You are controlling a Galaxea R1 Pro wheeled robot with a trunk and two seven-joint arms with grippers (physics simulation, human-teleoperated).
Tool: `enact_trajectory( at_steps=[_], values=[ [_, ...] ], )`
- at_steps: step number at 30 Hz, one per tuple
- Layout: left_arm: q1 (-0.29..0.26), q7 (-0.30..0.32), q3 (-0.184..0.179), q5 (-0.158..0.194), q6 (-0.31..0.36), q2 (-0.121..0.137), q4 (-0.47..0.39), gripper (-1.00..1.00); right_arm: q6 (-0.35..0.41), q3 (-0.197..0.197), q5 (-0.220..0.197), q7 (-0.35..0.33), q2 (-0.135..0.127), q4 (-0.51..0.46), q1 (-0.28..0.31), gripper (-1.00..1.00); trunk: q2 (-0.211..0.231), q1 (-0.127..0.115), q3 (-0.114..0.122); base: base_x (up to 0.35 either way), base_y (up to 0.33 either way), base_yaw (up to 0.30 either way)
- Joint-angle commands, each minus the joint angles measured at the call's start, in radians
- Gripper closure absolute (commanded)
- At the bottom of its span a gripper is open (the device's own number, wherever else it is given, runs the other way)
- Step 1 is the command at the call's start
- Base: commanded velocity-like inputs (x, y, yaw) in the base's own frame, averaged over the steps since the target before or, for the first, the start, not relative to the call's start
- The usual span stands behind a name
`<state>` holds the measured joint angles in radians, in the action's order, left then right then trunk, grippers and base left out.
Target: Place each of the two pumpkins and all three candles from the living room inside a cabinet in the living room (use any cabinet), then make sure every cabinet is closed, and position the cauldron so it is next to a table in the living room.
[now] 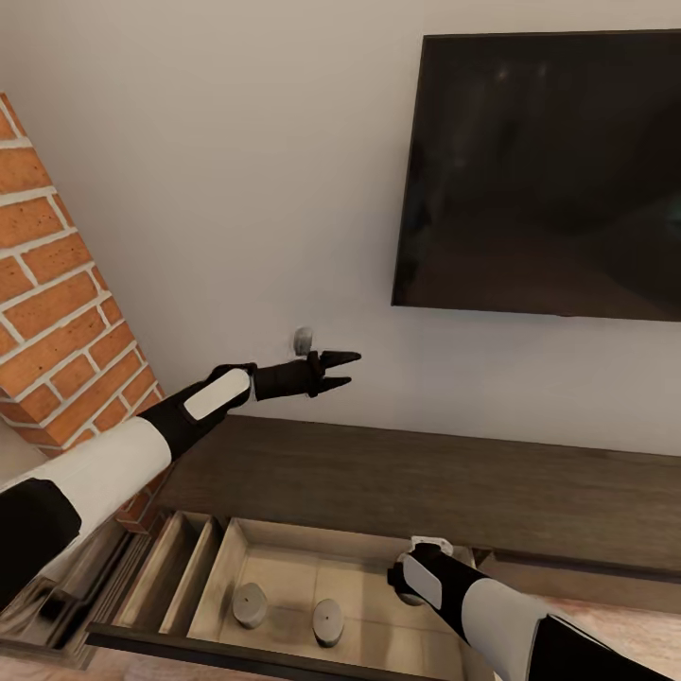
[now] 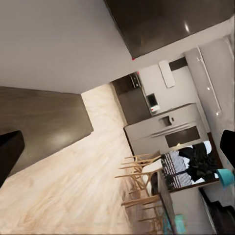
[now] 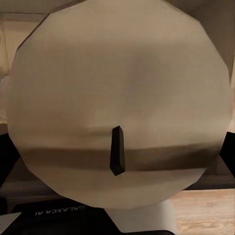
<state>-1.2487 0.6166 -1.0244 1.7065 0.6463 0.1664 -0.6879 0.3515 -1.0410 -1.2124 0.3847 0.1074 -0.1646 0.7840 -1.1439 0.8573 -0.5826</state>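
The long low dark-brown cabinet [image 1: 426, 482] runs along the wall, with a wide drawer [image 1: 284, 563] pulled out at its front. Two grey-beige candles [image 1: 250, 605] [image 1: 328, 621] stand upright on the drawer floor. My right arm reaches down into the drawer beside them. In the right wrist view my right gripper [image 3: 117, 156] is shut on a third candle [image 3: 117, 88], seen from above with its dark wick, and a dark finger [image 3: 7, 161] shows at each side. My left gripper [image 1: 355, 369] hangs open and empty above the cabinet top. The pumpkins and the cauldron are out of view.
A black TV [image 1: 549, 170] hangs on the wall above the cabinet. A brick column [image 1: 57, 312] stands at the left, close to my left arm. The left wrist view looks across a light wood floor [image 2: 73, 186] to wooden chairs [image 2: 142, 181] and grey kitchen units [image 2: 166, 127].
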Motion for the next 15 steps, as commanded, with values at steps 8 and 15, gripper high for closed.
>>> enact_trajectory(
  at_steps=[8, 15],
  values=[
    [0.000, 0.006, -0.037, 0.004, 0.003, 0.098, -0.280, -1.00, 0.001, -0.002, 0.011, -0.044, 0.005, -0.009, 0.000, 1.00, 0.000, 0.000, 0.000, 0.000, 0.000, 0.000],
    [0.000, 0.008, -0.038, 0.008, 0.003, 0.104, -0.292, -1.00, 0.001, -0.002, 0.013, -0.097, 0.003, -0.009, 0.001, 1.00, -0.028, 0.015, -0.013, 0.000, 0.000, 0.000]
  ],
)
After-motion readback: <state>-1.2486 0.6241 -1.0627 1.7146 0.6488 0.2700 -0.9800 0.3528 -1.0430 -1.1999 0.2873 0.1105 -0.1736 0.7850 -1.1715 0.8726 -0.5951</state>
